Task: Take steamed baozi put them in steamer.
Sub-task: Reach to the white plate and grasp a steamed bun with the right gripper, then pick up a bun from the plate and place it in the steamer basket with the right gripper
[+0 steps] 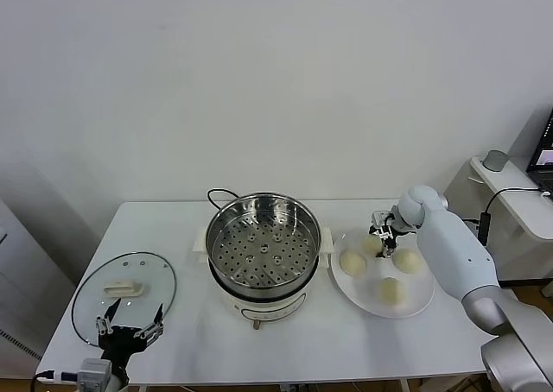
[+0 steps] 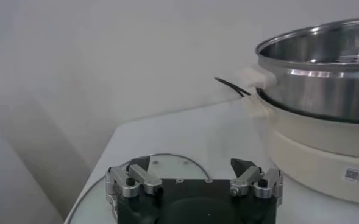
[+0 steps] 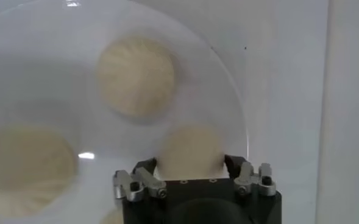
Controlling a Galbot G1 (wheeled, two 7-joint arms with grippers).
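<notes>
Beside the empty steamer (image 1: 263, 245), the glass lid (image 1: 123, 297) lies flat.

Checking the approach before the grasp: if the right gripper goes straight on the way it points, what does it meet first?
Probably the baozi between the right gripper's open fingers, on the white plate.

table (image 1: 190, 323) white | on it: glass lid (image 1: 123, 299) | steamer (image 1: 263, 250) centre | plate (image 1: 421, 300) with baozi (image 1: 392, 290)
</notes>
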